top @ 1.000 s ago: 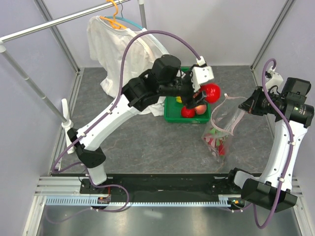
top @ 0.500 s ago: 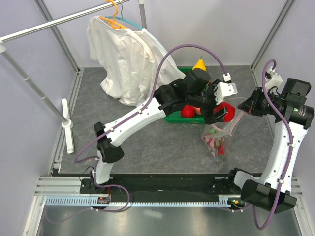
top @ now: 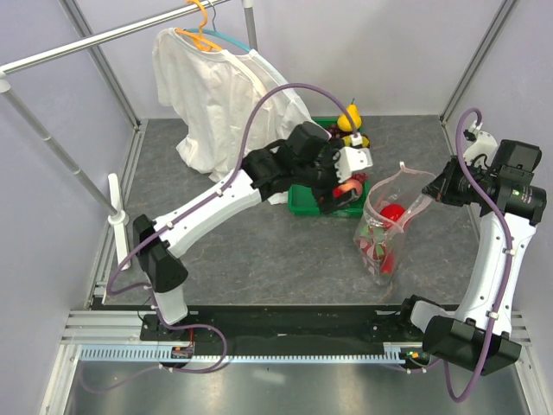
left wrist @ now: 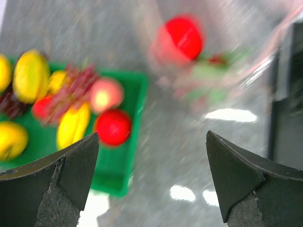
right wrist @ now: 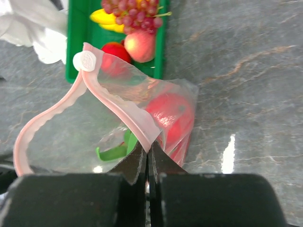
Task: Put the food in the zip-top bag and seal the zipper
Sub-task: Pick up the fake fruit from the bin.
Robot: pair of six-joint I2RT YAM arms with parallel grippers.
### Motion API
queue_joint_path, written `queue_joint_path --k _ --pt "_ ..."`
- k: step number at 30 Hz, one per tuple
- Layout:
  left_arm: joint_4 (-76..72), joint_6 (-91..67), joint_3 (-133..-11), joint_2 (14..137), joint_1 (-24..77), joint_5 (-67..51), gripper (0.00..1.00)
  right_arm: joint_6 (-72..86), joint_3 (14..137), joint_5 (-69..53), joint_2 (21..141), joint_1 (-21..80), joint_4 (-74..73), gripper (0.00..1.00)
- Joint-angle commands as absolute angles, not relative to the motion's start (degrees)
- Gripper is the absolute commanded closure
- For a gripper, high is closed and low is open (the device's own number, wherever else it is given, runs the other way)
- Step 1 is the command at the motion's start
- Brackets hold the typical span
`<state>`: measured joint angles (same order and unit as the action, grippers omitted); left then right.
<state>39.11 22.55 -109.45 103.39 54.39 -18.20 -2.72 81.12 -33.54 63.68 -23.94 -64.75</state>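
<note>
The clear zip-top bag (top: 389, 229) stands open right of the green tray (top: 302, 206). My right gripper (right wrist: 147, 146) is shut on the pale pink zipper (right wrist: 118, 101) and holds the mouth up; in the top view it (top: 439, 188) is at the bag's right rim. A round red fruit (right wrist: 170, 116) lies inside the bag, above the dragon fruit (top: 378, 244) with its green tips (right wrist: 111, 152). My left gripper (top: 344, 192) hovers at the tray's right edge, open and empty (left wrist: 151, 136). The yellow banana bunch (right wrist: 105, 19) lies in the tray.
The tray (left wrist: 116, 175) also holds grapes (right wrist: 132, 10), a peach fruit (right wrist: 140, 46), a red ball (left wrist: 112, 126) and a yellow pear (top: 350, 115). A white shirt (top: 220, 95) hangs on a rail at the back left. Frame posts ring the table.
The left gripper carried a round red fruit from the tray over the bag, opened, and the fruit now lies in the bag. That arm has drawn back toward the tray. The right arm held still.
</note>
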Motion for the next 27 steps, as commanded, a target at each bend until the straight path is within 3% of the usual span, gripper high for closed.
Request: queue_joint_path --k 1,10,18,27 --pt "33.4 32.86 -103.37 101.94 47.3 -18.18 0.02 -1.15 80.68 -29.71 62.93 -23.99 -60.73 1.0" --pt "28.66 40.0 -109.76 115.57 42.19 -18.28 0.13 1.3 79.98 -28.31 62.93 -23.99 -58.98 1.0" --pt "18.91 40.52 -119.35 128.21 42.28 -14.06 0.13 4.22 78.49 -25.75 62.67 -23.99 -56.87 1.0" --pt "7.03 53.96 -114.79 131.57 43.33 -19.68 0.12 4.92 77.61 -25.31 62.75 -24.08 -55.9 1.0"
